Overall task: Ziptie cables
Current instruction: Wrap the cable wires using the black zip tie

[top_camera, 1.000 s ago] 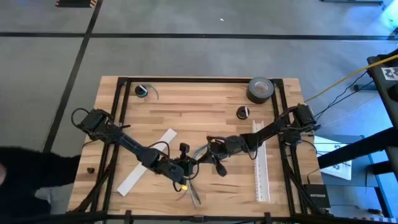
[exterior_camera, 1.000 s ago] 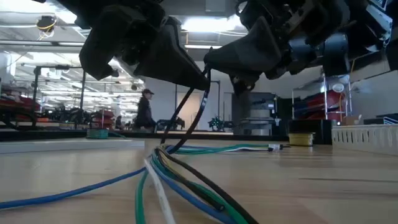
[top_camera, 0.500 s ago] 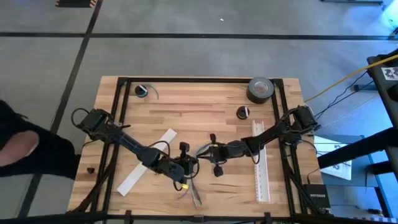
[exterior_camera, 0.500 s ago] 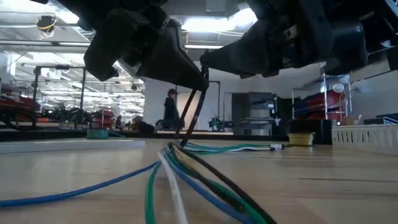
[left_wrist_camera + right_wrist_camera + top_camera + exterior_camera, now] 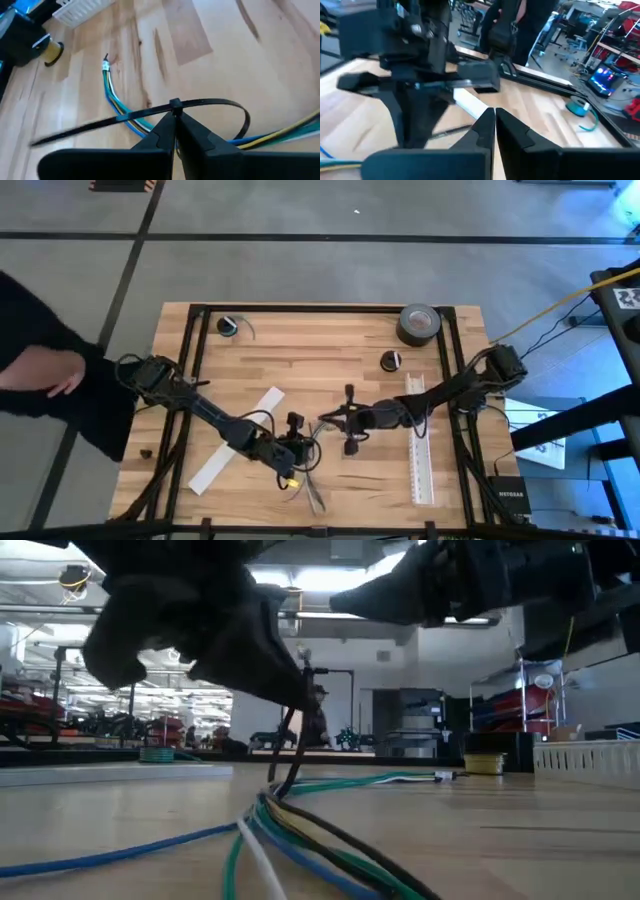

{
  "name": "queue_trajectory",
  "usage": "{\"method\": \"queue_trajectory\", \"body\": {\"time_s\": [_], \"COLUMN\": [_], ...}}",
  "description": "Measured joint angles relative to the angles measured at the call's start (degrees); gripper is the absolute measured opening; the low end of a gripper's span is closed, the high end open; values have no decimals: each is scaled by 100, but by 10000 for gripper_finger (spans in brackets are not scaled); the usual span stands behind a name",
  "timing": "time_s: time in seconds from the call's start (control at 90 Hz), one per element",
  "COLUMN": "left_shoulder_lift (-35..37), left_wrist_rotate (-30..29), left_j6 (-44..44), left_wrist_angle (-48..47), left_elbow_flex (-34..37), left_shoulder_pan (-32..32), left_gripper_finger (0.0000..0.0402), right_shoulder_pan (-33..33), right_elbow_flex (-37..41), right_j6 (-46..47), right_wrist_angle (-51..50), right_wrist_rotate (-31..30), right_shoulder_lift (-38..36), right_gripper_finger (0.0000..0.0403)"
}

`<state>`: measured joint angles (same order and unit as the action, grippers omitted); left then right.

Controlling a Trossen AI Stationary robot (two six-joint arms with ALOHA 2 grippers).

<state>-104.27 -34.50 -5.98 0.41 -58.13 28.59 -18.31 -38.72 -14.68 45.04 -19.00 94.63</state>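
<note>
Wooden tabletop point(image 5: 330, 355), workshop beyond. My left hand point(image 5: 175, 122) is clenched on the ziptie point(image 5: 210, 103), looped round the cables point(image 5: 117, 105) just ahead of its fingertips. My right hand point(image 5: 322, 421), fingers pressed together, hovers just beside it, grasping nothing.

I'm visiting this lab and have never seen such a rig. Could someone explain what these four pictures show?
Two dark robot arms work at a wooden table. One picture looks down from above, one looks level across the tabletop, and one comes from a camera on each wrist. The left gripper, jaws shut, pinches the head of the ziptie, a thin black strip looped around the cables, a bundle of coloured wires. The right gripper, jaws shut too, hangs just beside it, holding nothing I can see. Also on the table: white slotted strips, a roll of tape. A person stands at the left edge.
</note>
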Motion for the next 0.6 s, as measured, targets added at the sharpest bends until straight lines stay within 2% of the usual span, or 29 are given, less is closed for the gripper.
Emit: {"method": "queue_trajectory", "body": {"time_s": [0.2,0.378,0.478,0.6], "left_shoulder_lift": [0,0,0,0], "left_wrist_rotate": [-22,-28,-35,-42], "left_j6": [0,17,20,20], "left_wrist_angle": [24,23,25,28], "left_elbow_flex": [0,0,0,0], "left_shoulder_pan": [-6,-3,-10,-10], "left_gripper_finger": [0,0,0,0], "right_shoulder_pan": [-2,-2,-2,81], "right_elbow_flex": [-2,-2,-2,-2], "right_j6": [138,882,1400,2105], "right_wrist_angle": [-545,-1092,-1375,-1600], "right_wrist_rotate": [-22,-60,-42,527], "right_shoulder_lift": [-337,-392,-389,-389], "right_gripper_finger": [0,8,30,83]}}
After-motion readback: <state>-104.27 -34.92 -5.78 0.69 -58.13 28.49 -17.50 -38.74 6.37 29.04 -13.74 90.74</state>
